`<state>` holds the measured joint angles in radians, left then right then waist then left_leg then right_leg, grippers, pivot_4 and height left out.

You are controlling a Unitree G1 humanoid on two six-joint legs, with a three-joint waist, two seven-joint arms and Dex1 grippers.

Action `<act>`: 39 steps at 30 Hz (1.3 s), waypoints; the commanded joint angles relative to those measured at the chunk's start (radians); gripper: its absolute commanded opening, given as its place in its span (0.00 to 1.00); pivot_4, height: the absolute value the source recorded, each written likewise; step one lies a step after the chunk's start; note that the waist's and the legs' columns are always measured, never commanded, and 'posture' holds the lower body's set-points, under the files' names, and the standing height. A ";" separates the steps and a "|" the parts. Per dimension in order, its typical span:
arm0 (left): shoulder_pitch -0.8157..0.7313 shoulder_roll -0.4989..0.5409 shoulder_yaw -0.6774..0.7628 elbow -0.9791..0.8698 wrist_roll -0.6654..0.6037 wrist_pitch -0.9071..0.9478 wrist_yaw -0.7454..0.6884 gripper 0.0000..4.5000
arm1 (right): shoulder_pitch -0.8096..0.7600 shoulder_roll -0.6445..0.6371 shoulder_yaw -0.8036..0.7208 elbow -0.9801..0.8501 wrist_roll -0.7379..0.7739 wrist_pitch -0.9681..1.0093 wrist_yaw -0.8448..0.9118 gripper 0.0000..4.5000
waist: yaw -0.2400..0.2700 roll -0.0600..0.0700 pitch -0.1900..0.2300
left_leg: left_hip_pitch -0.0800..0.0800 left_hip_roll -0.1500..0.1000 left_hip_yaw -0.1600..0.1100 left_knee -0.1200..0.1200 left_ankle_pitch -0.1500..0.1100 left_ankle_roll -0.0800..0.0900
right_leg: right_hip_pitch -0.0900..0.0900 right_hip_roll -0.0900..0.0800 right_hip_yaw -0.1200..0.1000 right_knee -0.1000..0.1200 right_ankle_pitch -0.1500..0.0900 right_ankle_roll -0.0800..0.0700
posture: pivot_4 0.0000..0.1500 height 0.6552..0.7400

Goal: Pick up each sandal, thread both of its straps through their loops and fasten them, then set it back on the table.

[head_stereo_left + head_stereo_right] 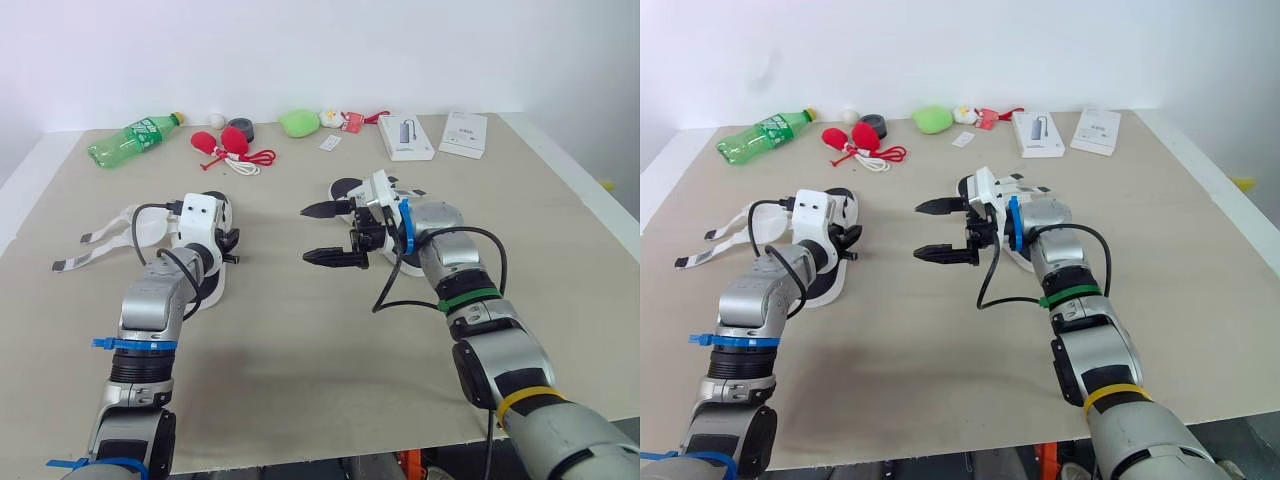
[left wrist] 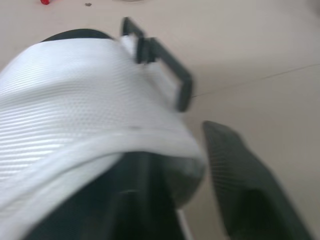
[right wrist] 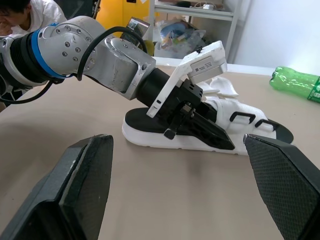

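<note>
Spread wide, the jaws of the right gripper (image 1: 304, 234) hover above the table (image 1: 300, 370) between the two sandals. On the robot's left, the left sandal (image 3: 150, 136) lies flat with the left gripper (image 1: 229, 247) against its upper; whether that one grips, I cannot tell. Under the right wrist lies the right sandal (image 1: 343, 190). White straps (image 1: 100, 240) trail loose off the left sandal, and its black loops (image 3: 240, 118) stand unthreaded.

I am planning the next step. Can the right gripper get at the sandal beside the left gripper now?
Probably yes. The right gripper is open and points toward that sandal, with bare table between them. The left gripper covers part of it, though.
</note>
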<state>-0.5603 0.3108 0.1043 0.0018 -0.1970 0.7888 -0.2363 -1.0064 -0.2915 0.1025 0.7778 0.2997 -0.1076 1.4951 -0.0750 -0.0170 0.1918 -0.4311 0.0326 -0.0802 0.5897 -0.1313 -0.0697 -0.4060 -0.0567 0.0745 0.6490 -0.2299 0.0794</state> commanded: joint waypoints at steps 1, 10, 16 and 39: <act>0.012 0.046 -0.026 -0.049 -0.002 -0.040 -0.067 0.03 | -0.014 -0.006 -0.027 -0.030 0.011 0.000 0.003 1.00 | 0.000 0.000 0.000 | 0.000 0.000 0.000 0.000 0.000 0.000 | 0.000 0.000 0.000 0.000 0.000 0.000 | 1.00 1.00; 0.308 0.332 -0.178 -0.407 -0.006 -0.319 -0.455 0.02 | -0.005 -0.045 -0.045 -0.052 0.021 0.029 0.010 1.00 | -0.001 0.000 0.000 | -0.001 0.000 0.000 -0.003 0.000 -0.001 | -0.002 0.000 0.000 -0.001 -0.002 -0.002 | 1.00 1.00; 0.425 0.413 -0.200 -0.472 -0.019 -0.561 -0.639 0.02 | 0.033 -0.080 -0.052 -0.116 0.027 0.068 0.023 1.00 | 0.002 0.000 0.000 | 0.000 0.001 0.001 -0.005 0.000 -0.001 | -0.002 -0.001 0.000 -0.001 -0.004 -0.004 | 1.00 1.00; 0.374 0.460 -0.291 -0.325 0.069 -0.857 -0.826 0.31 | 0.125 -0.131 -0.027 -0.294 0.041 0.196 0.037 1.00 | 0.001 0.000 0.000 | 0.000 0.001 0.001 -0.004 0.000 -0.001 | -0.002 -0.001 0.000 0.000 -0.006 -0.008 | 1.00 1.00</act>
<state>-0.1703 0.7647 -0.1981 -0.3220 -0.1293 -0.0444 -1.0586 -0.8766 -0.4071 0.0788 0.5281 0.3195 0.0784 1.5094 -0.0744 -0.0170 0.1921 -0.4312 0.0335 -0.0791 0.5856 -0.1315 -0.0704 -0.4080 -0.0575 0.0745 0.6489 -0.2358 0.0715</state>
